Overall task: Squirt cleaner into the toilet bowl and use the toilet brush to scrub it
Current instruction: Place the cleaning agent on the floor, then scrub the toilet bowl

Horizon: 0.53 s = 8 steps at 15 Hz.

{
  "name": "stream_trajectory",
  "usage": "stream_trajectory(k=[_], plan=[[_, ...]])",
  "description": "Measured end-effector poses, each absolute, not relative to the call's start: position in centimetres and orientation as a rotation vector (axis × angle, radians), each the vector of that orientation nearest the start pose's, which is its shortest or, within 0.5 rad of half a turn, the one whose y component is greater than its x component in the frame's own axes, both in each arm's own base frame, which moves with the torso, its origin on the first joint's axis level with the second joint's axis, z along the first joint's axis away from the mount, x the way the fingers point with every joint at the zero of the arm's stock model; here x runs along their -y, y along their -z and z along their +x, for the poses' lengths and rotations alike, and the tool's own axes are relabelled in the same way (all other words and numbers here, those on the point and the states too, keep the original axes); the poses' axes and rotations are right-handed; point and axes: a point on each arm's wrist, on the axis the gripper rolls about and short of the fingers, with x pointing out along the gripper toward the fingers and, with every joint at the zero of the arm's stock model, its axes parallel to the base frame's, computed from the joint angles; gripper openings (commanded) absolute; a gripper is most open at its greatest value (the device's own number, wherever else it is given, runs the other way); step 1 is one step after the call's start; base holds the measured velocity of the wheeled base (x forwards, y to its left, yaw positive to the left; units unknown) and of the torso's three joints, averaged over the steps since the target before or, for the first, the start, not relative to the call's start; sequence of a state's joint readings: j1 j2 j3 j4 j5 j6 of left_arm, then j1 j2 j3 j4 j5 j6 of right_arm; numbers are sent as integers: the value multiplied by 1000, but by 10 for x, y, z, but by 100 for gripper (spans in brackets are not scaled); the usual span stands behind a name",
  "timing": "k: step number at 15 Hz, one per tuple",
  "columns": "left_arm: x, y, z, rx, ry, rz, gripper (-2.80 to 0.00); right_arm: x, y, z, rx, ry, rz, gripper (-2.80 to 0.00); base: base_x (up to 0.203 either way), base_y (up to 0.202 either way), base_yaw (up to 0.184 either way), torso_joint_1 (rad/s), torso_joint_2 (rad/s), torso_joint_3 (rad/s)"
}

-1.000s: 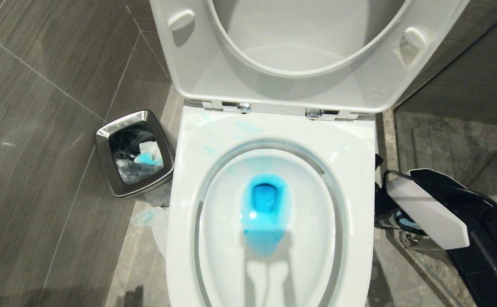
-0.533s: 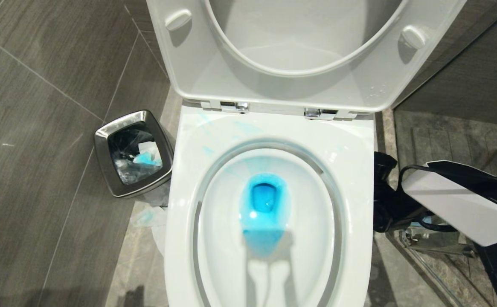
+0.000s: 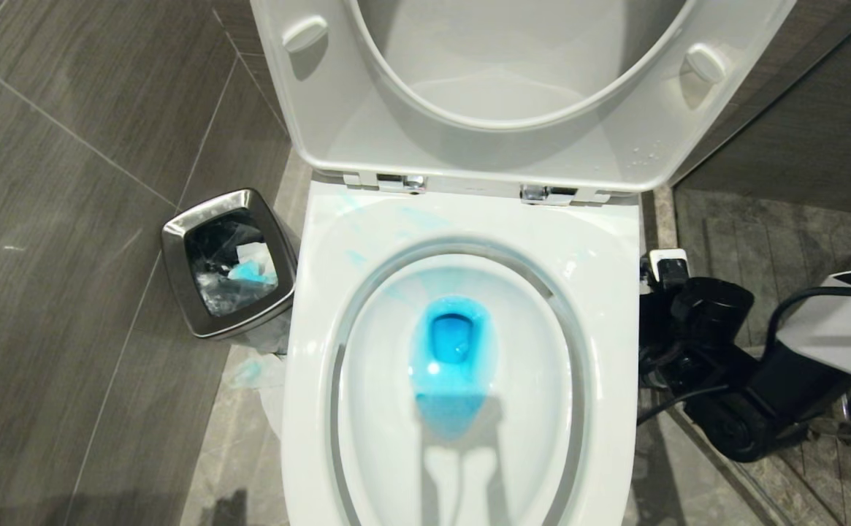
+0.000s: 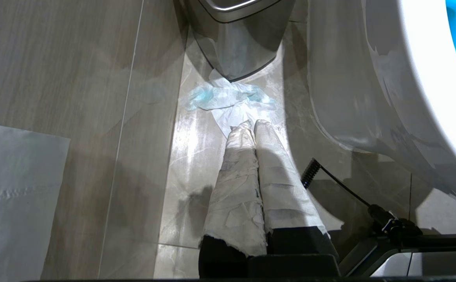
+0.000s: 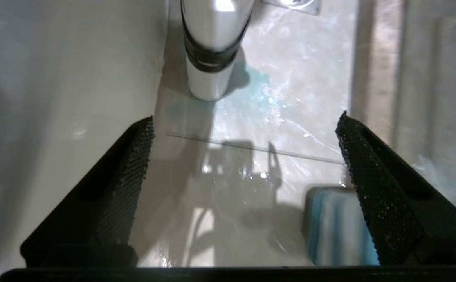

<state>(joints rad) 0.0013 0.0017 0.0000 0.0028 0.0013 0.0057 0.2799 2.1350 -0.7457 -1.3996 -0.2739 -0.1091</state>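
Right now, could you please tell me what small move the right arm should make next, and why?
Probably centre the open right gripper over the striped holder, which sits off beside one finger; cleaner already tints the water blue, so scrubbing remains.

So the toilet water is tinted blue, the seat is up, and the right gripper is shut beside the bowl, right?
Not quite: the right gripper is open, its fingers spread wide in the right wrist view. The water in the toilet bowl is blue and the seat is up.
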Motion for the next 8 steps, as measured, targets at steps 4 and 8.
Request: stream_trajectory(k=[4, 8], plan=[[0, -75, -23, -3, -2, 6, -280, -78, -137, 310, 1, 10, -113, -280, 0, 0, 0, 0, 0, 0], [0, -75, -23, -4, -2, 6, -280, -63, -176, 273, -26, 35, -114, -280, 0, 0, 0, 0, 0, 0]])
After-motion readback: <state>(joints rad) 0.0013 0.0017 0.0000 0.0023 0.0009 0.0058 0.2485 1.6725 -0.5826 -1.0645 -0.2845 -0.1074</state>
